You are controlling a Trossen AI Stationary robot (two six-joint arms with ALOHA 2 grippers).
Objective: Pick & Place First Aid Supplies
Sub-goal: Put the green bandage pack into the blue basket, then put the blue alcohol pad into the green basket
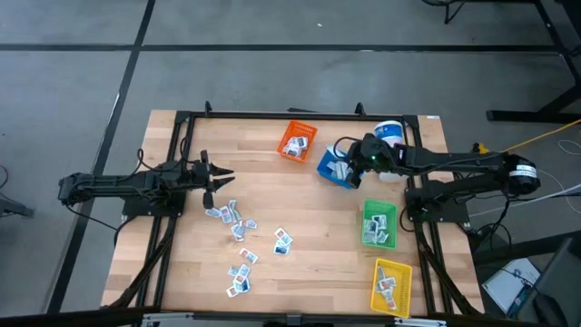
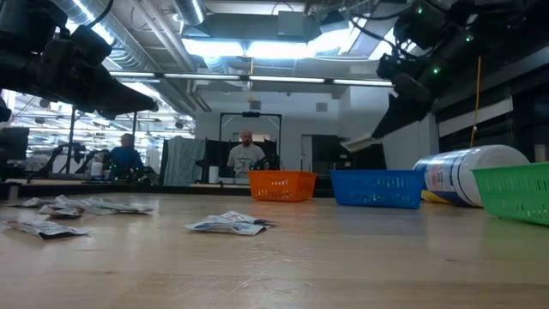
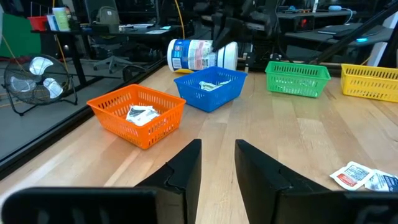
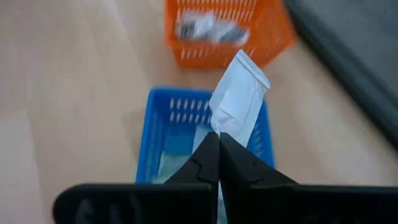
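- A small flat white packet is pinched at one end between the closed fingers of the right gripper, above the blue bin; its print cannot be made out in the right wrist view, where it appears as a plain, slightly creased white rectangle.
- In the high view the right gripper is placed over the blue bin, which sits between the orange bin and the white canister lying on its side.
- Further packets are scattered loose on the worktop in front of the left arm; they are seen as small white squares with blue, grey and red print, some overlapping.
- Packets are also seen inside the orange bin, the green bin and the yellow bin.
- The left gripper is held above the worktop near the scattered packets, with its fingers parted and nothing between them.
- People are visible in the room beyond the worktop in the low view.
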